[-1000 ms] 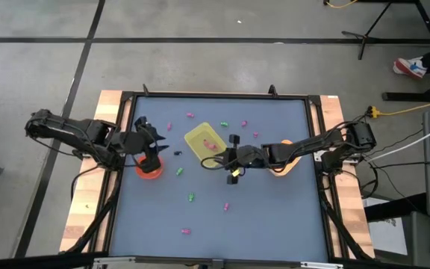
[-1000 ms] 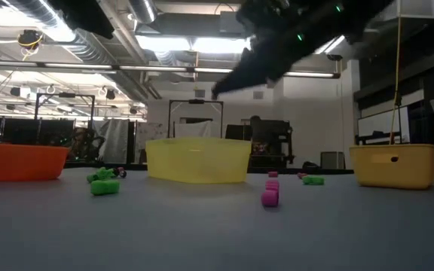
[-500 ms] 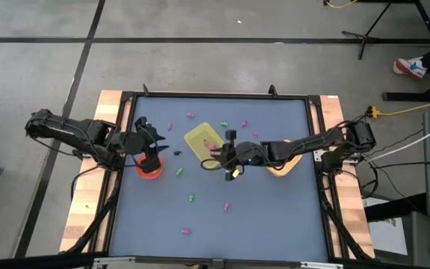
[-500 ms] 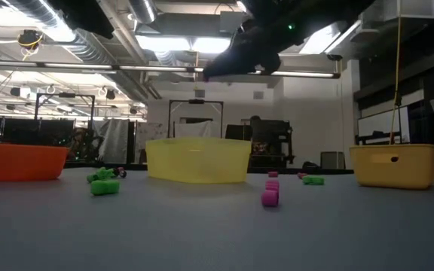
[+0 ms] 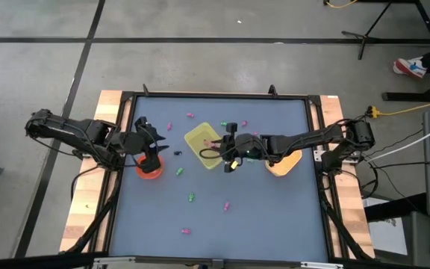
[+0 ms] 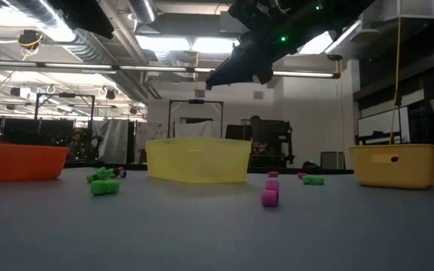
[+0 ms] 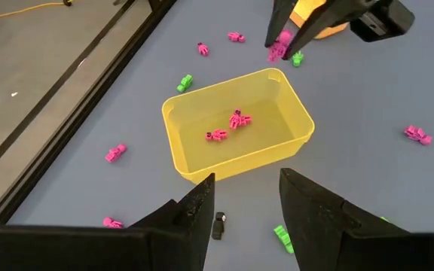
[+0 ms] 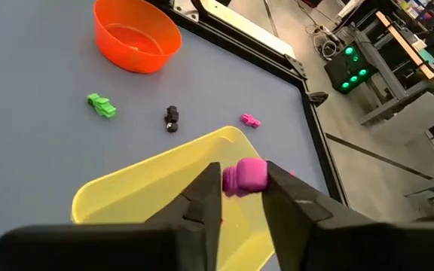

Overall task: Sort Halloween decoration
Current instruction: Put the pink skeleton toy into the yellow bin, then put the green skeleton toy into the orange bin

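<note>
A pink trinket (image 8: 245, 175) is being held by the right pincer (image 8: 239, 197) above the yellow tray (image 8: 138, 197). If released off-centre, it could bounce out. The left pincer (image 7: 247, 197) is being kept parted, empty.

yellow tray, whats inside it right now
Two pink trinkets lie on the floor of the yellow tray. The right gripper hovers above its rim with another pink trinket, hiding part of the inside.

Right gripper above the yellow tray (image 5: 200, 140); scattered trinkets (image 5: 191, 197) seemingly leave wide gaps.
</note>
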